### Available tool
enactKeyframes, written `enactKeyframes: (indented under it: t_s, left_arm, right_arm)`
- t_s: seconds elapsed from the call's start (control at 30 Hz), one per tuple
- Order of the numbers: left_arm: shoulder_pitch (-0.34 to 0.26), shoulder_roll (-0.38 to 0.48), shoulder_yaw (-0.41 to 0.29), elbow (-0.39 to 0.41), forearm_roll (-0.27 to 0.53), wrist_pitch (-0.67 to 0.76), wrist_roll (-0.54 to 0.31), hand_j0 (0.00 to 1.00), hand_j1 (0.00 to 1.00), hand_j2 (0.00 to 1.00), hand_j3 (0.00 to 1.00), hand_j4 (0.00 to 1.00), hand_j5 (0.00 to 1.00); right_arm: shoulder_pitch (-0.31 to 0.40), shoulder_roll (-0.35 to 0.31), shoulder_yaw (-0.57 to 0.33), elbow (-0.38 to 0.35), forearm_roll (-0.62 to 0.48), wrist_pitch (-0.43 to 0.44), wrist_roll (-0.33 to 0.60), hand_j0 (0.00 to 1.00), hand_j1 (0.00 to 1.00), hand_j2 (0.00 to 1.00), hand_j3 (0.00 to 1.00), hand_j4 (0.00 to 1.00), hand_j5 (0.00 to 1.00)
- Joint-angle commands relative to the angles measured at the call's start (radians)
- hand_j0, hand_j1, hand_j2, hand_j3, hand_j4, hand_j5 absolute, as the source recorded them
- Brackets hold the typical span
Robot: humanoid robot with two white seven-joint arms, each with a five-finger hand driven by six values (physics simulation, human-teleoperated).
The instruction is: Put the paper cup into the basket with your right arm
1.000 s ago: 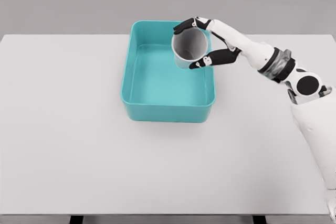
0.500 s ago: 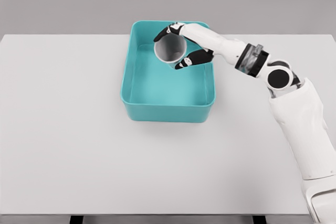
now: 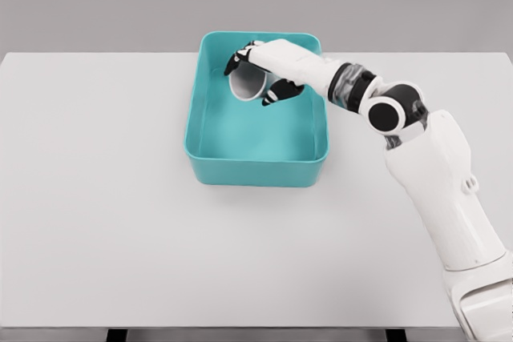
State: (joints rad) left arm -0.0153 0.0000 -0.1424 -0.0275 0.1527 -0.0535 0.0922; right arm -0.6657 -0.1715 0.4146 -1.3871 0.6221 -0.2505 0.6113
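Where the white tabletop (image 3: pixel 120 222) meets the lower right corner of the head view, the right arm (image 3: pixel 437 190) comes in, its broad white segment rising to a black-and-white elbow joint before the forearm turns left and reaches over the right wall of the basket (image 3: pixel 256 164). Farther back, that teal basket sits on the tabletop in the middle from left to right, a rectangular tub with raised walls and an open inner floor. Over its far half is the right hand (image 3: pixel 268 70), well inside the basket's outline. Its fingers (image 3: pixel 272 98) are wrapped around the paper cup (image 3: pixel 244 84), dark tips showing at the upper left of the cup's rim and below its side. Tilted in this grasp, the cup turns its open mouth down and to the left, towards the basket's left wall, and its pale grey inside shows. It appears to be held just above the basket floor, though the view does not settle whether it touches. Beyond the tabletop's far edge lies a plain grey backdrop (image 3: pixel 96 6).
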Motion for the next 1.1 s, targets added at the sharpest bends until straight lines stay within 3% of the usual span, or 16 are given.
enactKeyframes:
  t_s: [0.0,0.17,0.37,0.43,0.77,0.8,0.87,1.0,1.07]
  left_arm:
    - [0.0,0.0,0.0,0.0,0.001,0.0,0.0,1.0,1.0,1.0,1.0,1.0,1.0]
    - [0.0,0.0,0.0,0.0,-0.001,0.0,0.0,1.0,1.0,1.0,1.0,1.0,1.0]
    - [0.0,0.0,0.001,0.0,0.001,0.001,0.0,1.0,1.0,1.0,1.0,1.0,1.0]
    - [0.0,0.0,0.0,0.0,-0.001,0.0,0.0,1.0,1.0,1.0,1.0,1.0,1.0]
    - [0.0,0.0,0.0,0.0,-0.001,0.001,0.0,1.0,1.0,1.0,1.0,1.0,1.0]
    - [0.0,0.0,0.0,0.0,0.001,0.0,0.0,1.0,1.0,1.0,1.0,1.0,1.0]
    - [0.0,0.0,0.0,0.0,-0.001,0.0,0.0,1.0,1.0,1.0,1.0,1.0,1.0]
    - [0.0,0.0,0.0,0.0,0.001,0.0,0.0,1.0,1.0,1.0,1.0,1.0,1.0]
    - [0.0,0.0,0.0,0.0,0.001,0.0,0.0,1.0,1.0,1.0,1.0,1.0,1.0]
  right_arm:
    - [0.0,0.015,0.029,-0.001,0.067,0.043,0.0,0.65,0.65,0.65,0.65,0.65,0.65]
    - [-0.014,0.038,0.105,0.002,0.169,0.142,0.0,0.65,0.65,0.65,0.65,0.65,0.65]
    - [-0.02,0.044,0.11,0.003,0.191,0.166,0.0,0.7,0.7,0.7,0.7,0.7,0.7]
    - [-0.023,0.046,0.11,0.005,0.248,0.166,0.0,1.0,1.0,1.0,1.0,1.0,1.0]
    - [-0.02,0.044,0.102,-0.012,0.237,0.16,0.0,1.0,1.0,1.0,1.0,1.0,1.0]
    - [-0.015,0.038,0.093,-0.041,0.209,0.158,0.0,1.0,1.0,1.0,1.0,1.0,1.0]
    - [-0.003,0.006,0.029,-0.134,-0.027,0.154,0.0,1.0,1.0,1.0,1.0,1.0,1.0]
    - [0.061,-0.143,-0.109,-0.319,-0.3,0.151,0.0,1.0,1.0,1.0,1.0,1.0,1.0]
    - [0.118,-0.232,-0.204,-0.346,-0.413,0.119,0.0,1.0,1.0,1.0,1.0,1.0,1.0]
